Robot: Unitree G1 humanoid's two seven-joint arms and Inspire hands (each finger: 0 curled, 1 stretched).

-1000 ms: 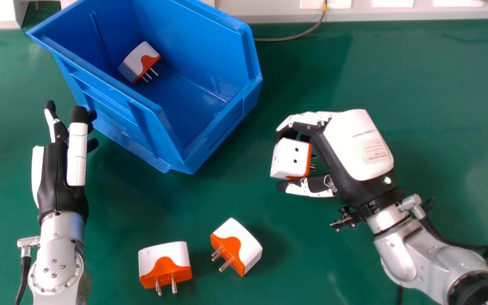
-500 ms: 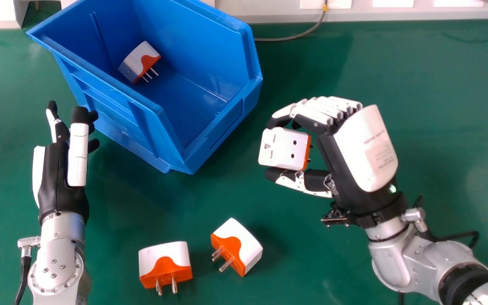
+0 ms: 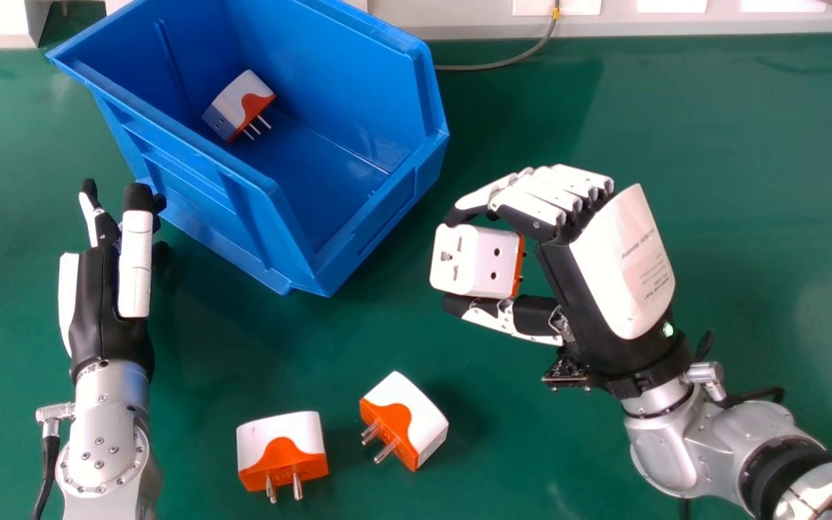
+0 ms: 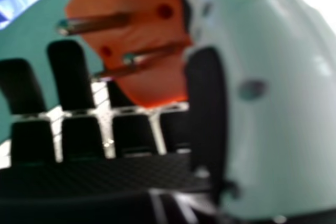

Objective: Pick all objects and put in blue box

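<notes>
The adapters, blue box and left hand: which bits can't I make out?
- Blue box: far rim, partly past the head view's top edge.
- Adapter inside it: head view, underside hidden by its own body.
- Held adapter: right hand view, part past the top edge.
- Left hand: head view, some fingers partly behind the nearest.

Head view from above, another close-up

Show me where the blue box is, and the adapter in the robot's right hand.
Blue box [image 3: 354, 249]: head view, on its near rim.
Held adapter [image 3: 474, 261]: head view, on its white body.
</notes>
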